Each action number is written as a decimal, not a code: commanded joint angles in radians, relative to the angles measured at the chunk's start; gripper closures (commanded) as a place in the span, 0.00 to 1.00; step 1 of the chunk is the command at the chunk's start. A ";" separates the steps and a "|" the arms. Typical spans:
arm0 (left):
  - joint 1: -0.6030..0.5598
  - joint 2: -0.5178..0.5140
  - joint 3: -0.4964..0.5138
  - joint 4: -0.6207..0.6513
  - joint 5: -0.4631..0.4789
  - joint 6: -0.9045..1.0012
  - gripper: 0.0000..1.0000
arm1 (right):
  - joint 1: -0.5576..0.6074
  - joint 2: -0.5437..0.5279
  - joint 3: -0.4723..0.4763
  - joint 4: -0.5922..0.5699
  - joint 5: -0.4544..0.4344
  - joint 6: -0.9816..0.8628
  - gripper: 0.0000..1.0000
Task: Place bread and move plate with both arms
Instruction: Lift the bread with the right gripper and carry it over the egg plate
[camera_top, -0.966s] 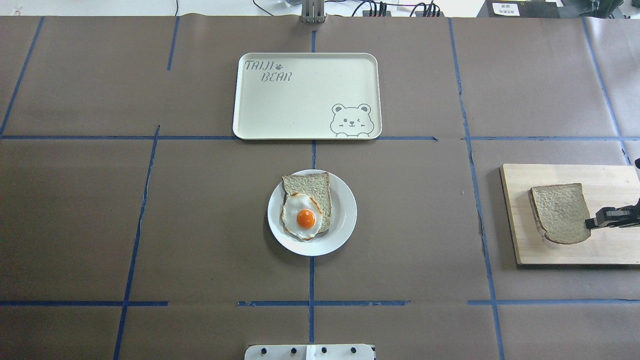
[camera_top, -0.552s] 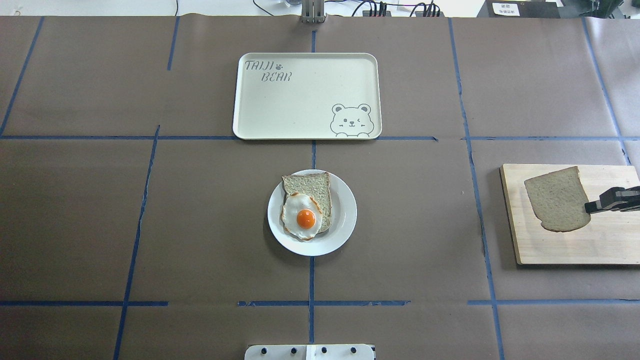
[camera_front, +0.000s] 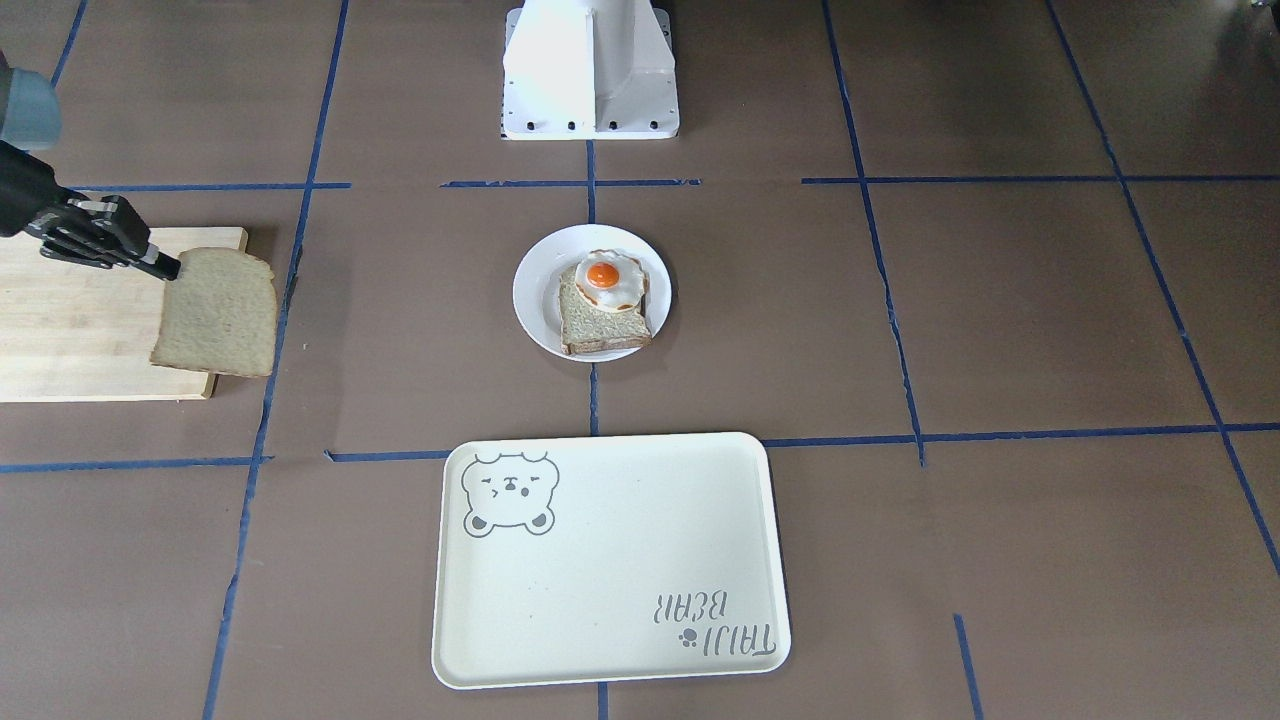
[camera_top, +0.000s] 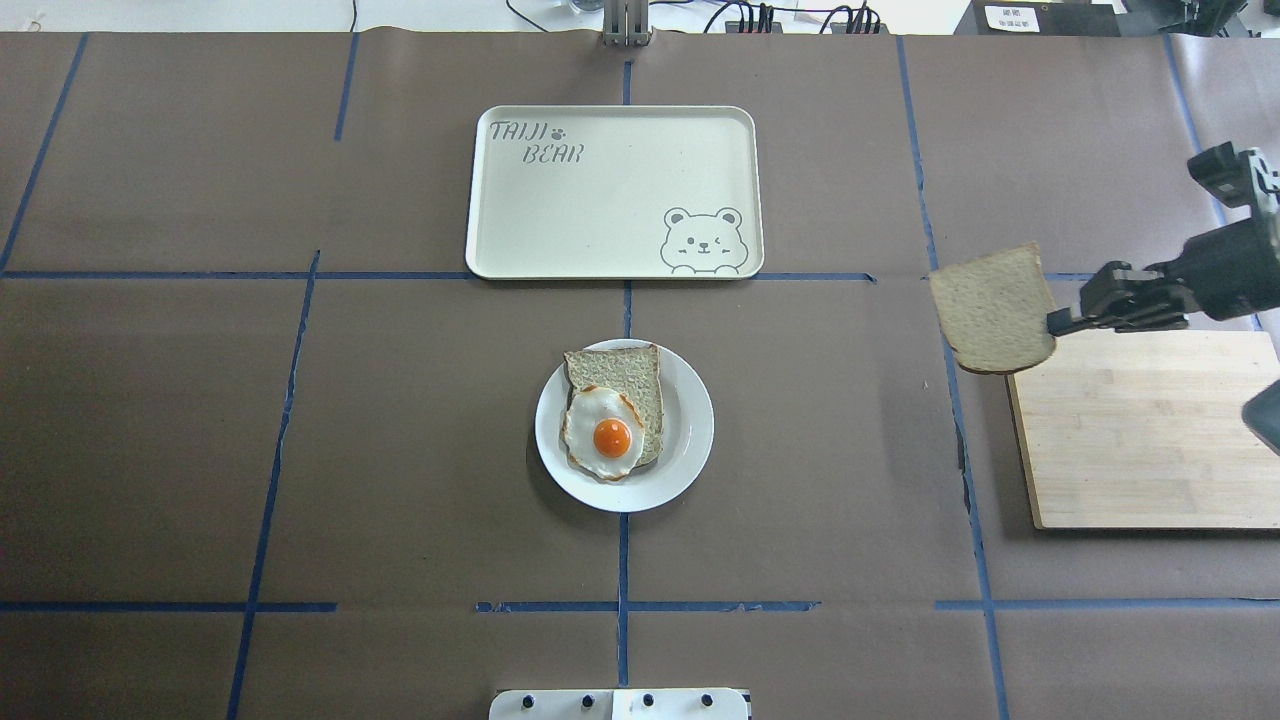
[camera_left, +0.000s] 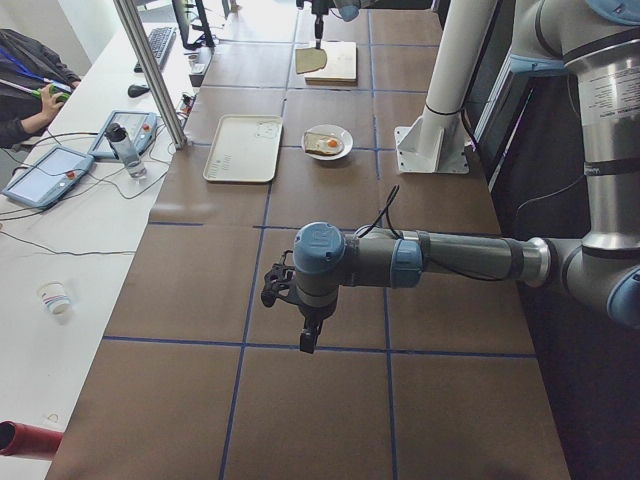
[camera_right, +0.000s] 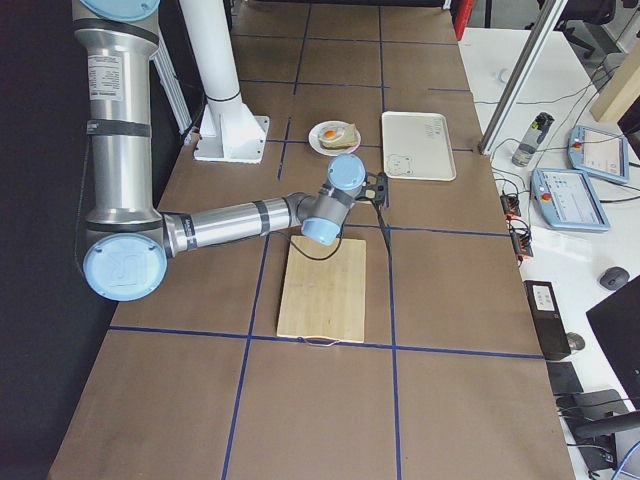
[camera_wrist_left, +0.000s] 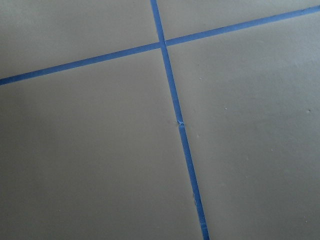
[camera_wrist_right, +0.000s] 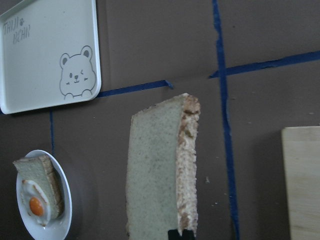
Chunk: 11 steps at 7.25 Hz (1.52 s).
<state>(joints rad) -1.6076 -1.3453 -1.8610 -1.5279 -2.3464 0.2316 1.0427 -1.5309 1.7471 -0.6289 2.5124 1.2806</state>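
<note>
My right gripper (camera_top: 1055, 322) is shut on the edge of the plain bread slice (camera_top: 995, 310) and holds it in the air over the wooden board's far left corner. It also shows in the front-facing view (camera_front: 165, 267), where the bread (camera_front: 218, 312) hangs tilted. In the right wrist view the bread (camera_wrist_right: 160, 175) stands on edge. The small white plate (camera_top: 690, 440) sits at the table's middle, left of the bread, with an egg-topped slice (camera_top: 612, 410) on it. My left gripper (camera_left: 305, 335) hangs over bare table far to the left, and I cannot tell if it is open or shut.
The cream bear tray (camera_top: 610, 190) lies beyond the plate. The wooden board (camera_top: 1140, 440) lies at the right with nothing on it. The white pedestal base (camera_front: 590, 70) stands at the robot's side of the table. Blue tape lines cross the brown table cover.
My right gripper has lifted the bread off the wooden board and carried it left and toward the far side, past the board's corner. The plate and tray have not moved.
</note>
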 joint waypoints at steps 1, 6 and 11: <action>0.000 -0.001 -0.001 0.000 -0.001 0.000 0.00 | -0.169 0.176 -0.014 0.000 -0.142 0.151 1.00; 0.000 -0.001 0.000 0.000 -0.001 0.000 0.00 | -0.528 0.402 -0.029 0.003 -0.617 0.309 1.00; 0.000 -0.001 0.000 0.000 -0.001 0.000 0.00 | -0.605 0.405 -0.106 0.011 -0.704 0.289 1.00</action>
<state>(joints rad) -1.6076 -1.3468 -1.8607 -1.5278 -2.3470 0.2316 0.4545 -1.1253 1.6626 -0.6177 1.8271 1.5711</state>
